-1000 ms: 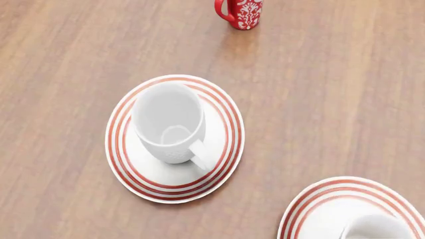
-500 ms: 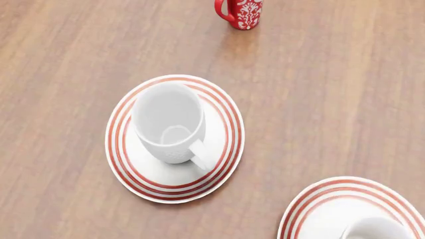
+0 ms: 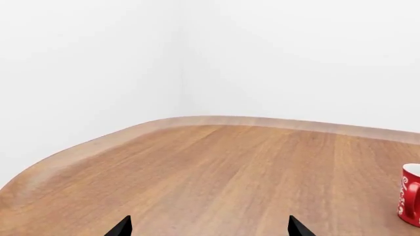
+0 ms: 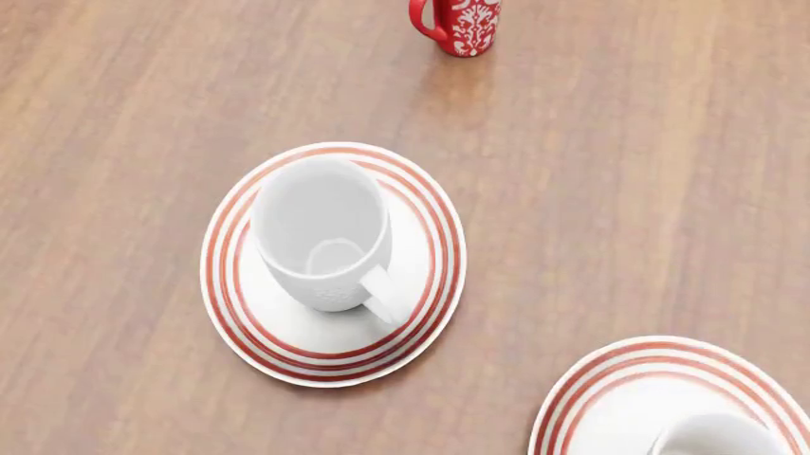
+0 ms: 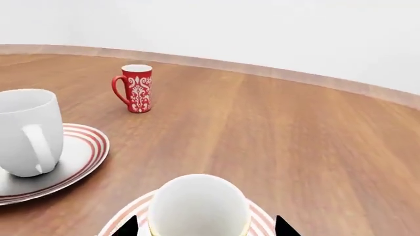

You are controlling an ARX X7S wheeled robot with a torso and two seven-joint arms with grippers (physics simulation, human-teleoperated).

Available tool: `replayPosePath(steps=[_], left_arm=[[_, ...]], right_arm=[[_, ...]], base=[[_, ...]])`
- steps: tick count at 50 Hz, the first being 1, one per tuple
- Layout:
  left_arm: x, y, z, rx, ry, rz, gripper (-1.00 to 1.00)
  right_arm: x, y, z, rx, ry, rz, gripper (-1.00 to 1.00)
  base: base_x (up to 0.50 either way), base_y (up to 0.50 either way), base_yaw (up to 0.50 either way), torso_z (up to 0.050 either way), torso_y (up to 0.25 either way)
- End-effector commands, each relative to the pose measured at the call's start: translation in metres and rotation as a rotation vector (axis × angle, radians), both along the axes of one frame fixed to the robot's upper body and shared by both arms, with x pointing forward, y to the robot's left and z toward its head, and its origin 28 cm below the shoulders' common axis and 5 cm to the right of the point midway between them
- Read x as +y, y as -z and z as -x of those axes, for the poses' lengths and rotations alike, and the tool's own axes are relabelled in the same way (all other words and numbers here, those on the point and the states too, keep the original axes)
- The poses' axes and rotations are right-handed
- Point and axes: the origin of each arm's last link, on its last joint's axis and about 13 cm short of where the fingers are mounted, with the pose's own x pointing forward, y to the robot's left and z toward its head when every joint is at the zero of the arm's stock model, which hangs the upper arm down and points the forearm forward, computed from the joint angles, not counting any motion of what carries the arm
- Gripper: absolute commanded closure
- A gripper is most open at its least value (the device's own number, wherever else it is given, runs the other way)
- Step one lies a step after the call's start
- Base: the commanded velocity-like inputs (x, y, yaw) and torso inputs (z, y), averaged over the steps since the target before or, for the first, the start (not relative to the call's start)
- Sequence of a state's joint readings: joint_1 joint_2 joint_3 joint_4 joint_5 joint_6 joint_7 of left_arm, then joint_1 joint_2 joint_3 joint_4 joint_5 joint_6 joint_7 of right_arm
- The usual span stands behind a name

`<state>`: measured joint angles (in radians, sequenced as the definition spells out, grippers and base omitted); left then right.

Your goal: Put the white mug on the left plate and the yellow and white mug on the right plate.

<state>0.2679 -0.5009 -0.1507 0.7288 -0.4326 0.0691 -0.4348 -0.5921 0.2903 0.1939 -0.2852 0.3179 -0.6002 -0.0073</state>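
The white mug (image 4: pixel 322 232) stands upright on the left plate (image 4: pixel 228 294), its handle toward me; both also show in the right wrist view, the mug (image 5: pixel 26 130) on the plate (image 5: pixel 82 150). The yellow and white mug (image 5: pixel 196 206) stands on the right plate (image 5: pixel 135 209); in the head view only its white rim (image 4: pixel 715 436) shows on that plate (image 4: pixel 595 379). My right gripper (image 5: pixel 205 228) is open, one fingertip on each side of this mug with small gaps. My left gripper (image 3: pixel 208 231) is open and empty over bare table. Neither gripper shows in the head view.
A red mug with a white floral pattern (image 4: pixel 458 24) stands at the back of the wooden table, also seen by the right wrist (image 5: pixel 136 88) and left wrist (image 3: pixel 411 194). The table's rounded far edge (image 3: pixel 98 142) meets white walls.
The yellow and white mug's rim sank slightly at the head view's bottom edge a second ago, then stayed still. Nothing else moved.
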Motion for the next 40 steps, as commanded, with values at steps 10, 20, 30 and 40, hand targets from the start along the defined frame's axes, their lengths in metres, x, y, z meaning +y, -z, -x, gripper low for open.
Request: replayPosePath(steps=[10,20,30,40], left_arm=[[0.000,0.000,0.000,-0.002,-0.001,0.000,-1.00],[0.000,-0.001,0.000,-0.004,-0.002,0.003,-1.00],[-0.002,0.000,0.002,-0.008,0.006,-0.005,-1.00],[0.004,-0.012,-0.012,-0.011,0.033,-0.045,-1.00]], right_arm=[[-0.001,-0.041,-0.016,-0.091,-0.004,-0.009,-1.00],[-0.004,-0.064,-0.042,-0.093,0.007,-0.026,-1.00],[-0.007,-0.082,-0.073,-0.100,0.017,-0.055,-1.00],[0.003,-0.102,-0.105,-0.094,0.018,-0.072,-1.00]], base=[[0.00,0.00,0.00,0.000,0.000],[0.00,0.00,0.00,0.000,0.000],[0.00,0.00,0.00,0.000,0.000],[0.00,0.00,0.00,0.000,0.000]])
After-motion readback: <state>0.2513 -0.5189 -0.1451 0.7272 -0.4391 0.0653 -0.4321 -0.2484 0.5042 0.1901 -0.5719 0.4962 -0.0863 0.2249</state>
